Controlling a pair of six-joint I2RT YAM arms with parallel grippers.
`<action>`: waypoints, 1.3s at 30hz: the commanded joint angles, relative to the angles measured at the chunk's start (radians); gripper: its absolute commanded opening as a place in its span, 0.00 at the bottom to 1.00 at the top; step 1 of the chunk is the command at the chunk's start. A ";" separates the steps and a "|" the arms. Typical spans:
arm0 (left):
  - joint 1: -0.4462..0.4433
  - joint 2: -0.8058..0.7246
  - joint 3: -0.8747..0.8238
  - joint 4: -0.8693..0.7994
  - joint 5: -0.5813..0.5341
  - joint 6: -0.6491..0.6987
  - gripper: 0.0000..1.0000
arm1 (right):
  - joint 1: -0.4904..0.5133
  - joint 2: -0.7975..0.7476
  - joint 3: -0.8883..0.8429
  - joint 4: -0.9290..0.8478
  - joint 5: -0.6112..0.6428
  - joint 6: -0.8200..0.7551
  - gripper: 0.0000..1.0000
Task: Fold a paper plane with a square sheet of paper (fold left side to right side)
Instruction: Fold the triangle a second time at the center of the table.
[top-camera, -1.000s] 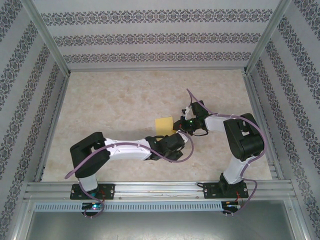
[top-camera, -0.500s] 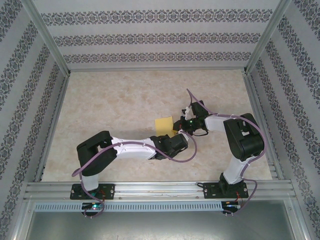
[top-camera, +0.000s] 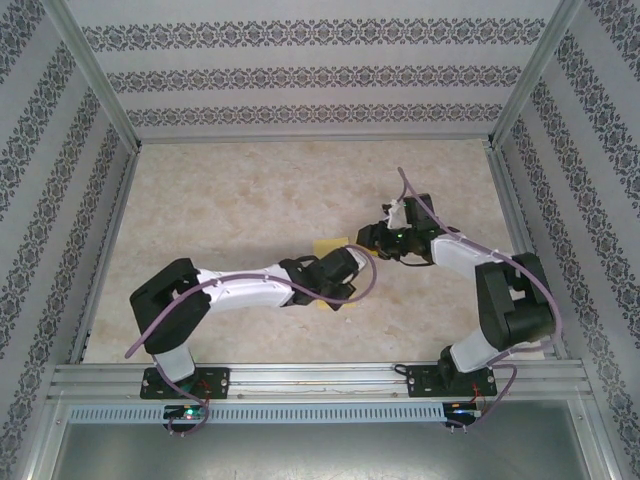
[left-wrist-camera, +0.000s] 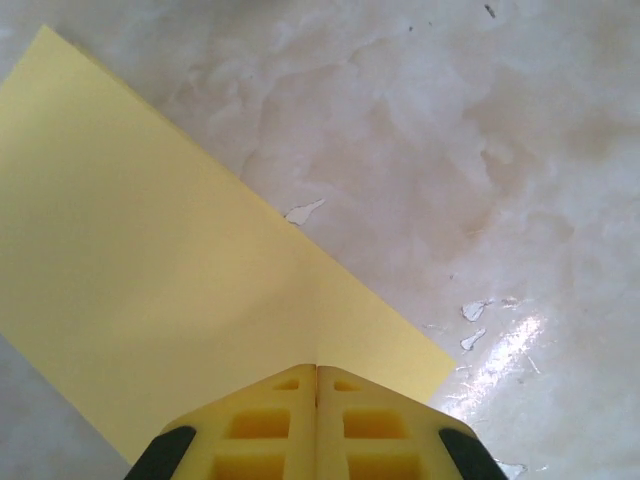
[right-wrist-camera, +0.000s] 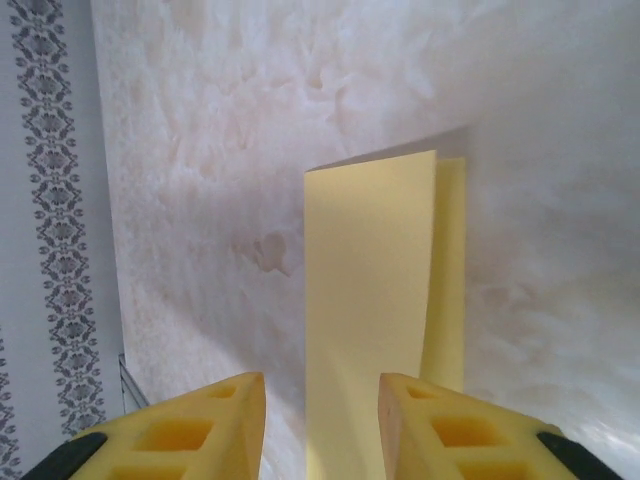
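Overhead view down onto the whole table (top-camera: 250, 200); both wrist views close above the same yellow paper (left-wrist-camera: 150, 250).

Yellow paper (top-camera: 328, 243) mostly under left hand (top-camera: 350, 262)

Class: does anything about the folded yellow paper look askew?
Yes. On the square sheet of paper the top flap stops short: a strip of the lower layer shows beside it in the right wrist view, so the edges don't line up.
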 joint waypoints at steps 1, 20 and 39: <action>0.070 -0.026 -0.054 0.109 0.227 -0.110 0.00 | -0.020 -0.054 -0.073 -0.030 0.012 -0.042 0.34; 0.242 -0.008 -0.220 0.393 0.518 -0.313 0.00 | 0.221 -0.082 -0.302 0.147 0.054 0.124 0.00; 0.289 0.011 -0.258 0.431 0.570 -0.294 0.00 | 0.268 0.018 -0.282 0.057 0.105 0.065 0.00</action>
